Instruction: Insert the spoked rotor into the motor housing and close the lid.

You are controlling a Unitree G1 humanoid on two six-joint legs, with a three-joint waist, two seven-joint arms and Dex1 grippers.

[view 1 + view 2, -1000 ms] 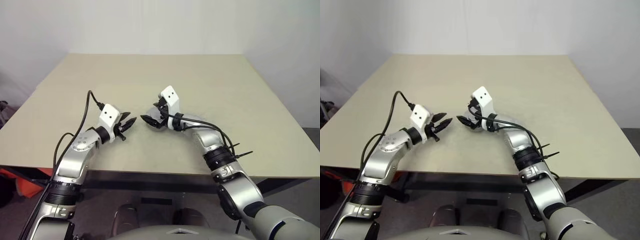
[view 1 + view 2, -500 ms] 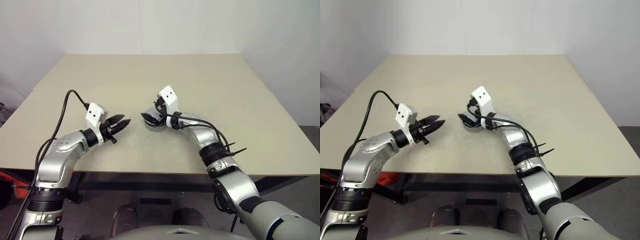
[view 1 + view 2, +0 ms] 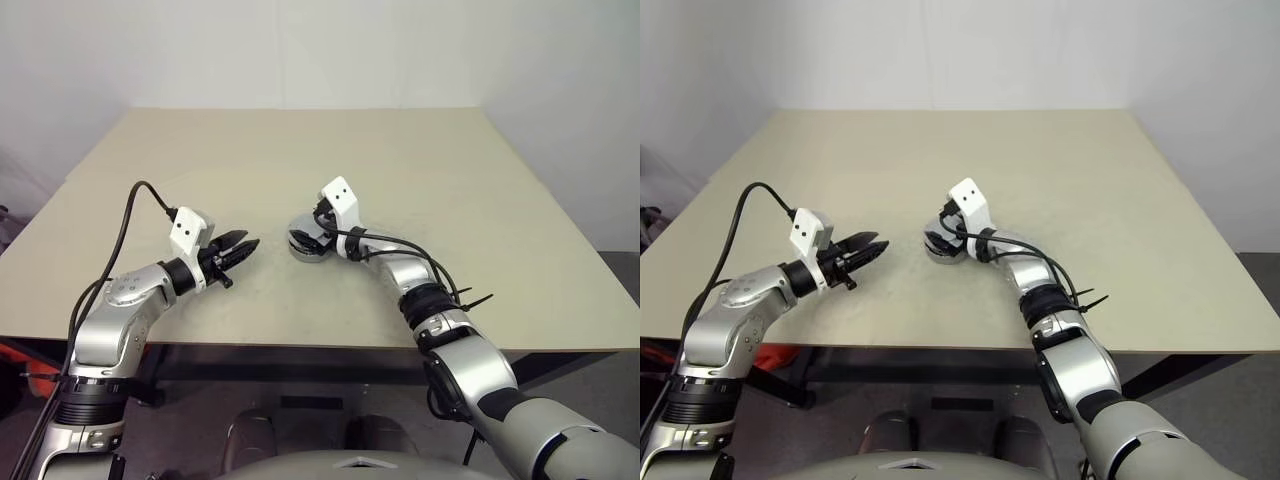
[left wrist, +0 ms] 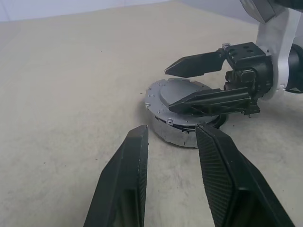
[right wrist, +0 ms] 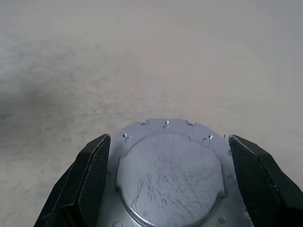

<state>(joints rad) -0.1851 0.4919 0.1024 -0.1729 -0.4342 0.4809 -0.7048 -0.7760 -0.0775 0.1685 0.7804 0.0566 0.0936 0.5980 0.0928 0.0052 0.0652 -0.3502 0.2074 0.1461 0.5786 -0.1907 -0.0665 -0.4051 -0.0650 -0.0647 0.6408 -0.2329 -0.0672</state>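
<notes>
On the table, the lid point(image 5: 169, 177) seems seated on the housing point(image 4: 175, 132), right gripper point(image 4: 206, 81) wide astride it, left gripper point(image 3: 240, 249) narrow and empty; next, press down.

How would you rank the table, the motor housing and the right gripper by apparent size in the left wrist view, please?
1. table, by far the largest.
2. motor housing and right gripper: about alike in spread, so I would not rank them; the gripper hovers over the housing with its fingers open.

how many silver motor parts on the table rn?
1: the motor housing with its lid on, mid-table, between the right gripper's open fingers. Nothing else visible; anything inside is hidden.
</notes>
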